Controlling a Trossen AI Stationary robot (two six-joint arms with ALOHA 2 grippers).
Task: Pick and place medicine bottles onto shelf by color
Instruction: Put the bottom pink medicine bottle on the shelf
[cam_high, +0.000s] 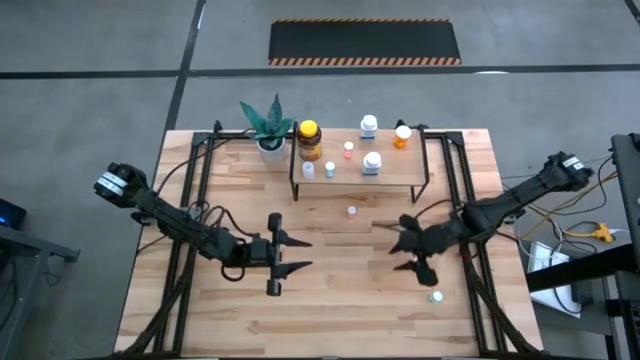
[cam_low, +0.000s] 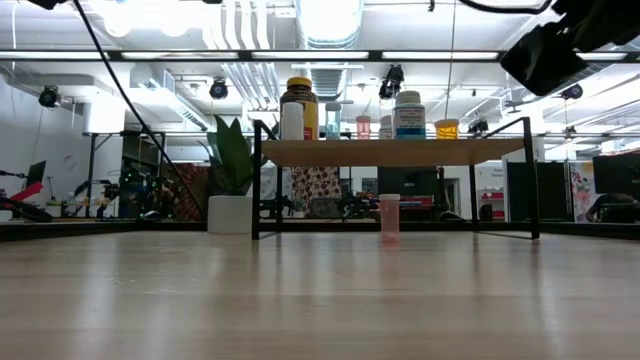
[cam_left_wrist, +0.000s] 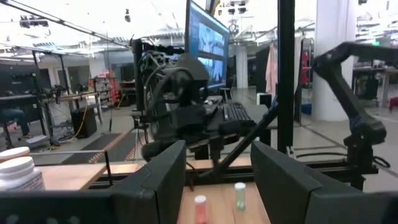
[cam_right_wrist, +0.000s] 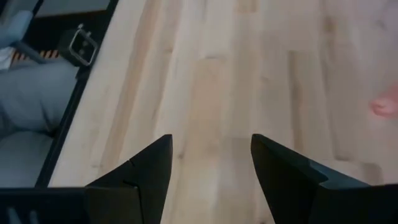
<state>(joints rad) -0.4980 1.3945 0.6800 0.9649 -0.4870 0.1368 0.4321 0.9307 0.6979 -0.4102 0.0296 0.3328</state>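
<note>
Both claws stand open and carry nothing: my right claw (cam_high: 410, 250) hangs above the bare tabletop (cam_high: 340, 300) right of centre, my left claw (cam_high: 285, 253) left of centre, tips facing each other.

Two medicine bottles remain off the shelf: a tiny pink bottle with a white cap (cam_high: 352, 211), upright just in front of the shelf, and a tiny green bottle with a white cap (cam_high: 436, 296) near the right front edge. The low light-wood shelf on thin black legs (cam_high: 390, 178) already bears the large amber bottle with yellow cap (cam_high: 309, 141), an orange bottle (cam_high: 402, 135) with a white cap and several small white ones. A white pot with a green plant (cam_high: 270, 135) stands just beside its left end.

Hazards, as I judge them: the pink bottle is small and light, so an off-centre closure could tip it or send it rolling. A high carry is needed; a low one could strike the shelf edge or topple bottles already placed.
</note>
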